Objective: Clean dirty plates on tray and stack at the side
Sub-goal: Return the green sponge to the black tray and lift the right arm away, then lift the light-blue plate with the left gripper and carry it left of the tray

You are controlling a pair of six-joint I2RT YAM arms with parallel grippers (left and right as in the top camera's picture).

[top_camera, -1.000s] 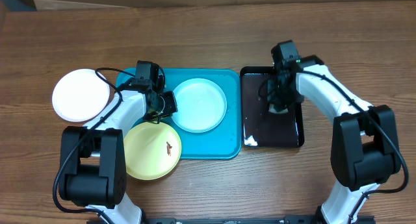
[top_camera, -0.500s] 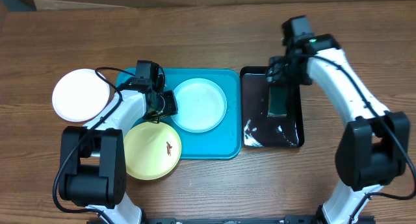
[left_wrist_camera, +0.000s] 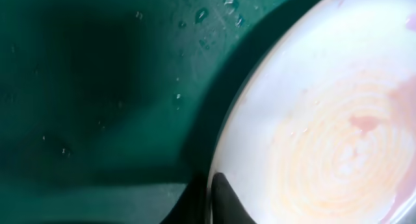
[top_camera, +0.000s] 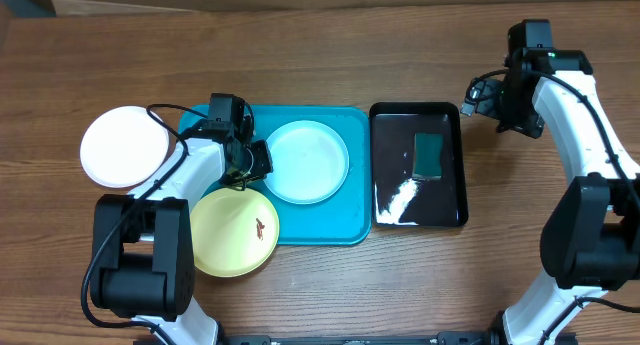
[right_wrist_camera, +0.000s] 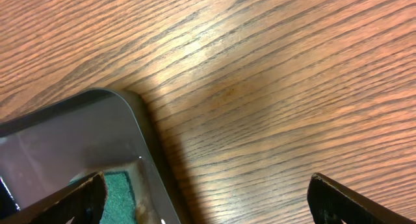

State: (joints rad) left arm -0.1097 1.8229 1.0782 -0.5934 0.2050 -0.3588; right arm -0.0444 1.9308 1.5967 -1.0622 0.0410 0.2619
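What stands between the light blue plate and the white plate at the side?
Nothing loose: only the tray's raised rim and the left arm lie between the light blue plate and the white plate. The yellow plate sits off that line.

Under the left gripper [top_camera: 252, 161], over the tray's [top_camera: 310, 225] left part: fingertips, closed on the blue plate [top_camera: 306, 162]. Covered by the yellow plate [top_camera: 233, 232]: tray's near-left corner. Blurred in the left wrist view, and cropped at right and bottom: plate and two dark fingers [left_wrist_camera: 224, 199]. Right of the tray, cropped in the right wrist view: right gripper's [right_wrist_camera: 211, 201] fingers [right_wrist_camera: 71, 198], sponge [right_wrist_camera: 120, 190], most of the basin [right_wrist_camera: 71, 133].
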